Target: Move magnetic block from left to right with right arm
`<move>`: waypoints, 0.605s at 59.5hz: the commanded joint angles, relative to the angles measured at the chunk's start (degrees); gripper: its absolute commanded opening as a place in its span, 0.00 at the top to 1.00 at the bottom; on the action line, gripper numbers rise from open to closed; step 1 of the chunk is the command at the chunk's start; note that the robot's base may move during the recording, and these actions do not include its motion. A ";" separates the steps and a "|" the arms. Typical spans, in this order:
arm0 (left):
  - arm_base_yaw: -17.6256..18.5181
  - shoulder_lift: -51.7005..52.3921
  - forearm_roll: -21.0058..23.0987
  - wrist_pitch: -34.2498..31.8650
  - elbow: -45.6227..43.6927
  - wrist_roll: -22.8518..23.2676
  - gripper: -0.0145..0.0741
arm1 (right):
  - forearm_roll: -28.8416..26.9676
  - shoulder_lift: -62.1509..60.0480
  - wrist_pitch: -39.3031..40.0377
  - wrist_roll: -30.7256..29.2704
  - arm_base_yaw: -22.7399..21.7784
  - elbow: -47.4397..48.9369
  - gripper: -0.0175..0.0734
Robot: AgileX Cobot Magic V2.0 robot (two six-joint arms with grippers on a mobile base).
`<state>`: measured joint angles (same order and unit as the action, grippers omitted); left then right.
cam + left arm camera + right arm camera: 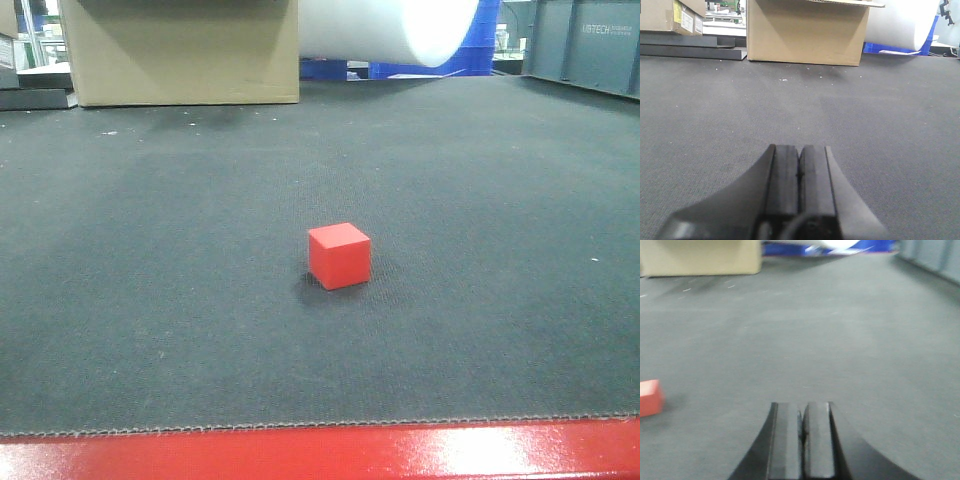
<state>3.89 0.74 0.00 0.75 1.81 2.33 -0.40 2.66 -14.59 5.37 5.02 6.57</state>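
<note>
The magnetic block (339,255) is a small bright-red cube resting on the dark grey mat near the middle of the front view. In the right wrist view the magnetic block (650,397) shows at the far left edge, partly cut off, well to the left of my right gripper (803,405). That gripper is shut, its pads pressed together with nothing between them. My left gripper (799,147) is shut too, empty, well above bare mat. Neither gripper appears in the front view.
A large tan cardboard box (180,50) stands at the back left, seen also from the left wrist as a box (807,32). A white roll (385,28) lies behind it. A grey bin (585,45) sits back right. The table's red front edge (320,455) runs along the bottom.
</note>
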 commanded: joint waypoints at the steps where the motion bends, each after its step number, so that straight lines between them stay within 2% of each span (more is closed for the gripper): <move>1: 0.38 0.63 0.00 -5.22 0.59 0.38 0.97 | -0.15 -2.16 6.15 -0.69 -2.02 -0.70 0.73; 11: 0.38 0.63 0.00 -5.22 0.59 0.38 0.97 | -0.15 -4.31 8.17 -0.69 -3.70 -3.80 0.73; 21: 0.38 0.63 0.00 -5.22 0.59 0.38 0.97 | -0.15 -4.31 18.34 -0.73 -3.97 -8.22 0.73; 36: 0.38 0.63 0.00 -5.22 0.59 0.38 0.97 | -0.19 -4.31 15.46 -0.68 -3.97 -8.01 0.73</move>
<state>3.89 0.74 0.00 0.75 1.81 2.33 -0.52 -0.50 -3.44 5.24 1.41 -1.72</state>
